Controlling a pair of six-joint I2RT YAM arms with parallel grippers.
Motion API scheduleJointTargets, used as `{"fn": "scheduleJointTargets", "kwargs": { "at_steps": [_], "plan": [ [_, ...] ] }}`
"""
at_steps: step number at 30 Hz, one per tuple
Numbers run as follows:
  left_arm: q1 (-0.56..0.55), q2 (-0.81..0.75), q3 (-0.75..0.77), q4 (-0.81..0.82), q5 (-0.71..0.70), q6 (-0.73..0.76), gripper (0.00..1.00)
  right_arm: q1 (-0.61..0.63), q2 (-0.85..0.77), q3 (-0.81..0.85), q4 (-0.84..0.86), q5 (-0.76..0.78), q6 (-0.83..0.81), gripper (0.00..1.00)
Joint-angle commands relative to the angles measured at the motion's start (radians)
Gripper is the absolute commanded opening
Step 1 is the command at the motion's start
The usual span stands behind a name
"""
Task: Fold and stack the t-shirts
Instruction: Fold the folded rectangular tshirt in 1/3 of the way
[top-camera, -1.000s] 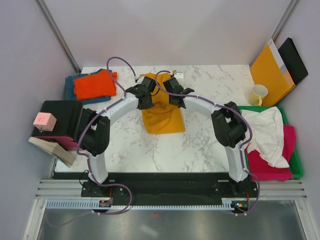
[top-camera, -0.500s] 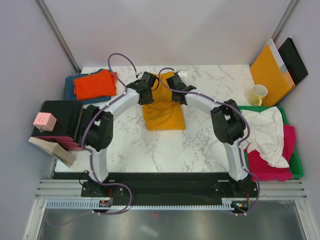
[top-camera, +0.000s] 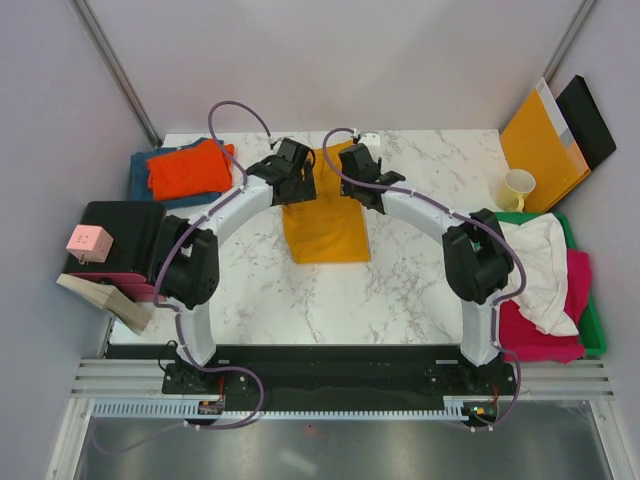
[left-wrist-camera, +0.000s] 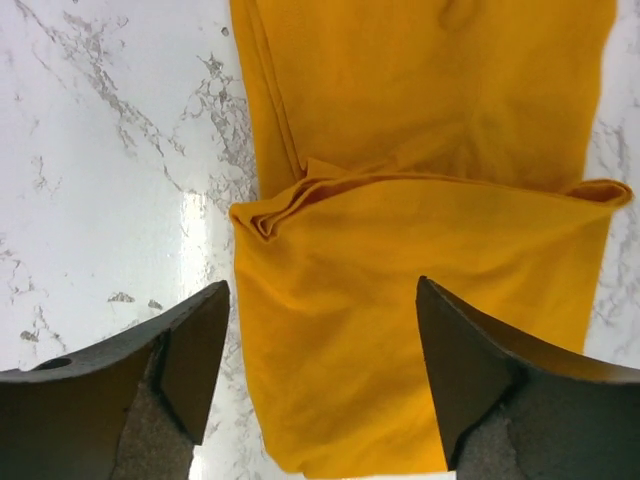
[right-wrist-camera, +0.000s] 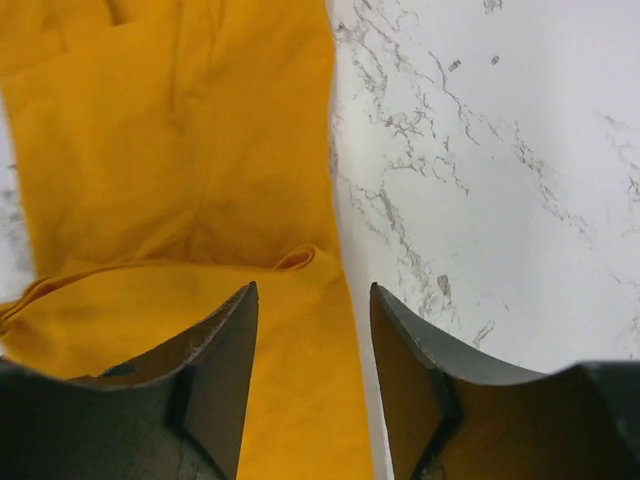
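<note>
Mid-table, toward the far edge: mustard-yellow t-shirt (top-camera: 325, 225) lies folded on the marble table (top-camera: 420, 280). It's soft matte cotton with a rumpled fold edge across it. Left gripper (left-wrist-camera: 320, 300) jaws apart above that fold, nothing pinched. Right gripper (right-wrist-camera: 312, 300) jaws apart, straddling the shirt's right edge.

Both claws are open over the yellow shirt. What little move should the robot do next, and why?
Probably lower both grippers and close them on the shirt's rumpled fold. The left gripper and right gripper stand open with nothing pinched, and the yellow shirt lies folded over flat on the table, but its fold edge is still rumpled. Gripping there would help straighten the cloth.
</note>
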Motion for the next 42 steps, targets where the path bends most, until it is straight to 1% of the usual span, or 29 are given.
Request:
{"fn": "scheduleJointTargets", "kwargs": {
  "at_steps": [1,2,3,4,6,7,10,14,17,18,19,20,24,30,35,38,42],
  "plan": [
    [-0.021,-0.133,-0.086,0.026,0.057,-0.063,0.78,0.045,-0.171,-0.142,0.049,-0.046,0.041,0.51],
    [-0.028,-0.161,-0.111,0.029,0.06,-0.074,0.76,0.056,-0.184,-0.177,0.057,-0.057,0.055,0.5],
    [-0.038,-0.175,-0.138,0.037,0.062,-0.082,0.76,0.068,-0.205,-0.246,0.078,-0.054,0.056,0.5],
    [-0.06,-0.188,-0.192,0.044,0.063,-0.096,0.76,0.076,-0.213,-0.279,0.087,-0.052,0.059,0.5],
    [-0.083,-0.222,-0.247,0.078,0.071,-0.108,0.76,0.093,-0.218,-0.343,0.098,-0.058,0.073,0.5],
    [-0.101,-0.228,-0.295,0.09,0.076,-0.116,0.76,0.096,-0.216,-0.362,0.104,-0.058,0.079,0.49],
    [-0.12,-0.215,-0.347,0.127,0.114,-0.136,0.75,0.096,-0.196,-0.406,0.134,-0.061,0.091,0.49],
    [-0.13,-0.147,-0.355,0.15,0.161,-0.137,0.73,0.095,-0.138,-0.409,0.15,-0.055,0.098,0.48],
    [-0.138,-0.098,-0.35,0.147,0.191,-0.133,0.7,0.095,-0.103,-0.415,0.131,-0.058,0.118,0.46],
    [-0.143,-0.091,-0.359,0.147,0.2,-0.134,0.69,0.095,-0.095,-0.425,0.105,-0.063,0.124,0.44],
    [-0.144,-0.083,-0.367,0.143,0.208,-0.136,0.68,0.095,-0.096,-0.435,0.095,-0.064,0.14,0.43],
    [-0.144,-0.08,-0.373,0.136,0.214,-0.136,0.63,0.095,-0.103,-0.451,0.091,-0.071,0.15,0.41],
    [-0.152,-0.098,-0.438,0.104,0.226,-0.148,0.55,0.096,-0.162,-0.559,0.066,-0.092,0.185,0.34],
    [-0.173,-0.176,-0.542,0.087,0.223,-0.165,0.54,0.119,-0.265,-0.691,0.019,-0.123,0.248,0.31],
    [-0.196,-0.231,-0.597,0.058,0.214,-0.177,0.53,0.185,-0.349,-0.794,-0.017,-0.121,0.294,0.32],
    [-0.235,-0.294,-0.648,0.044,0.215,-0.205,0.53,0.222,-0.398,-0.843,-0.038,-0.123,0.326,0.32],
    [-0.337,-0.376,-0.72,0.021,0.205,-0.27,0.53,0.265,-0.464,-0.891,-0.064,-0.123,0.369,0.33]
  ]
}}
